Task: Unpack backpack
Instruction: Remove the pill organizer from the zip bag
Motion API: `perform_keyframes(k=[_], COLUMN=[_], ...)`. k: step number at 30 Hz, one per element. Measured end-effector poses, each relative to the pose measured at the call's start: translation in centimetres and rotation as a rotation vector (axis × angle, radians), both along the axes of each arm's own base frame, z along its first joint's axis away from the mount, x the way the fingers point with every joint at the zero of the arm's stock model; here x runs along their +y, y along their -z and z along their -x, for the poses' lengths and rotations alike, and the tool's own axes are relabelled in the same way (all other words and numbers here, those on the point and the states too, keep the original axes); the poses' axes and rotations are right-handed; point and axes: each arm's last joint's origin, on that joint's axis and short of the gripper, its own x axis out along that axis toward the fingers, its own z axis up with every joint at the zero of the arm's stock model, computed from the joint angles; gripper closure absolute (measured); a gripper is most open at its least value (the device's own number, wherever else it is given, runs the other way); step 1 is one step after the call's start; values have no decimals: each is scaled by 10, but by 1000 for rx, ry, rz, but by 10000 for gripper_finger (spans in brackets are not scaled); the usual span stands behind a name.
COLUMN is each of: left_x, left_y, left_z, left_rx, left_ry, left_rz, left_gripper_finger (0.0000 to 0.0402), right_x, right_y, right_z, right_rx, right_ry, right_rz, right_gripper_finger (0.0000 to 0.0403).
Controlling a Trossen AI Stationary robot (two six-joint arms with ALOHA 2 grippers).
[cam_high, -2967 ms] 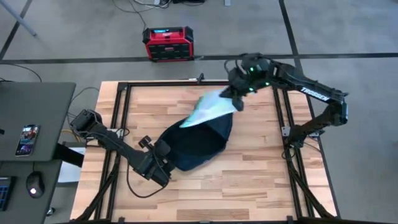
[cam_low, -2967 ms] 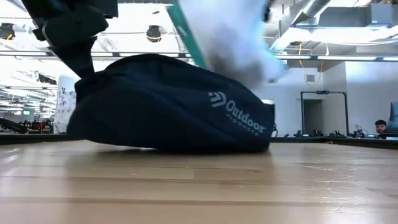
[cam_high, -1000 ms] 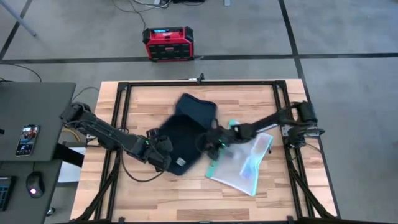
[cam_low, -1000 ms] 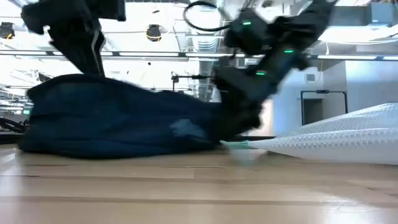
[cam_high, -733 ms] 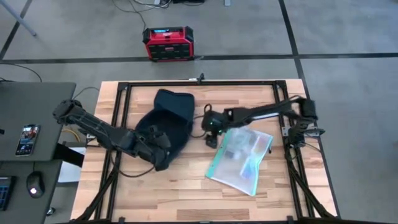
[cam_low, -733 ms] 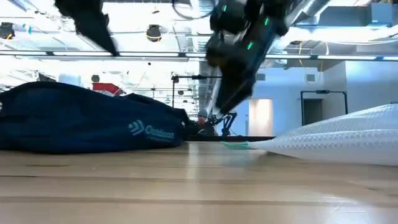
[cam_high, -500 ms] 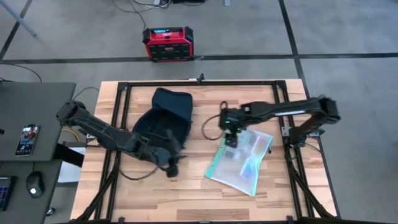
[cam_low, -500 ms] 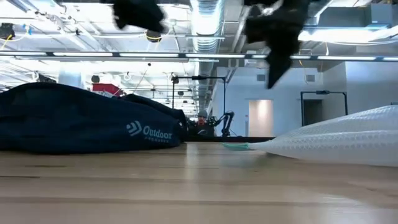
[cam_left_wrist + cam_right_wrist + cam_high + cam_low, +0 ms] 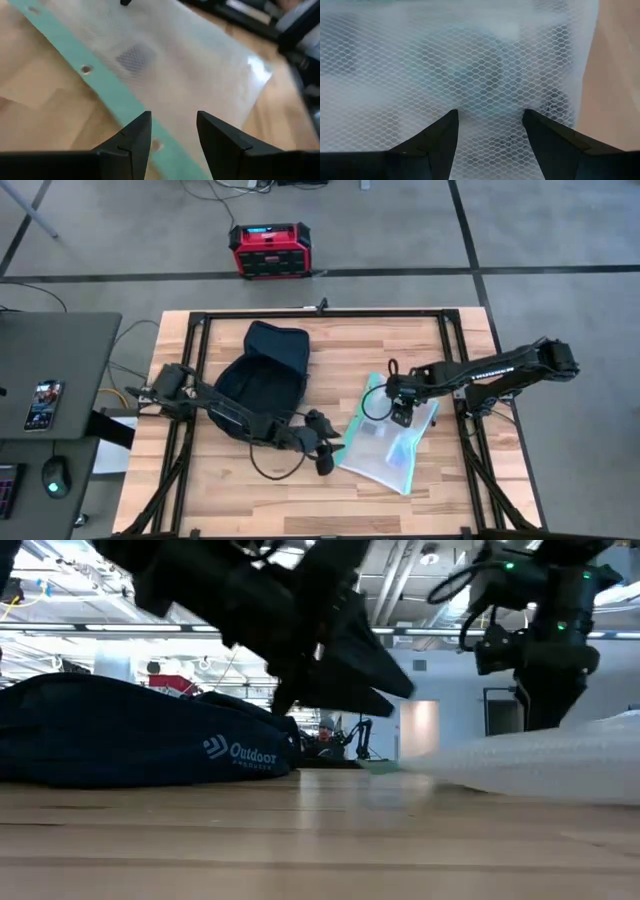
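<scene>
Lying slumped on light wooden slatted table, approx 10 o'clock of centre: soft dark navy fabric backpack w/ pale logo, not touching either arm. Resting at approx 4 o'clock: flat clear mesh zip pouch w/ teal edge strip. Hovering at pouch's 9 o'clock edge: left gripper, fingers spread, pinching nothing. Hanging over pouch's 12 o'clock part: right gripper, fingers spread wide, mesh showing between. Sitting on floor beyond table at 12 o'clock: red-black box.
</scene>
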Motion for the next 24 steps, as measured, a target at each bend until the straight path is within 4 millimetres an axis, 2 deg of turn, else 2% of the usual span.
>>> perform_keyframes(k=[3, 6, 8, 14, 16, 20, 24], left_x=[-3, -2, 6, 36, 49, 70, 76], left_y=[15, 34, 46, 57, 50, 17, -48], left_z=[-8, -13, -15, -14, -11, -7, 1], left_rx=[-31, 91, 180, 347, 379, 368, 214], left_ry=[16, 1, -38, -112, -126, -102, -55], left_rz=[36, 6, 4, -35, -78, -204, -301], left_gripper_finger=[258, 258, 258, 258, 258, 258, 258], right_x=[5, 14, 21, 52, 66, 85, 91], right_y=[5, 4, 3, 0, -3, -22, -50], right_z=[3, 1, -2, -5, -9, -22, -21], right_rx=[5, -37, -64, -158, -219, -442, -509], right_ry=[27, 71, 113, 306, 298, 142, 34], right_rz=[-3, -28, -58, -228, -313, -424, -391], right_gripper_finger=[182, 182, 182, 182, 182, 182, 182])
